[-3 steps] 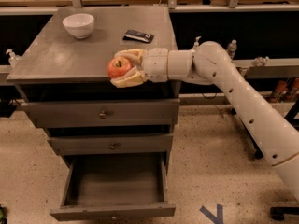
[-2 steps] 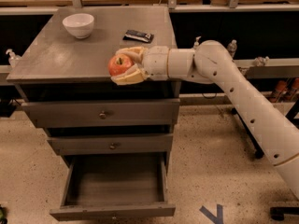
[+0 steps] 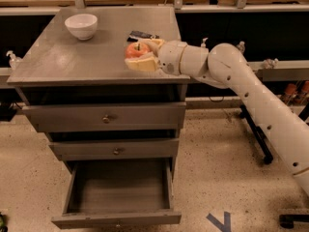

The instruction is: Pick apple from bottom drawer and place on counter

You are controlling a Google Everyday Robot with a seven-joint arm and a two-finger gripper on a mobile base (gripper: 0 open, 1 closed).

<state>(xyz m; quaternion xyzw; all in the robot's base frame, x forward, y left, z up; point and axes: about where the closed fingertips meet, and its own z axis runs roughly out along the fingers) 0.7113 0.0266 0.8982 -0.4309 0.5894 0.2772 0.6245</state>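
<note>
The red apple [image 3: 136,50] with yellowish patches sits between the cream fingers of my gripper [image 3: 141,54], which is shut on it. The gripper holds the apple over the grey counter [image 3: 72,57], near its front right part, close to or just above the surface. The white arm reaches in from the right. The bottom drawer [image 3: 118,192] is pulled open below and its inside shows nothing in it.
A white bowl [image 3: 81,26] stands at the counter's back left. A flat dark object [image 3: 142,35] lies just behind the apple. Two shut drawers with brass knobs [image 3: 106,118] sit above the open one. A tan workbench runs along the back.
The gripper with the apple has moved from the counter's front edge farther in over the counter top and slightly up in view.
</note>
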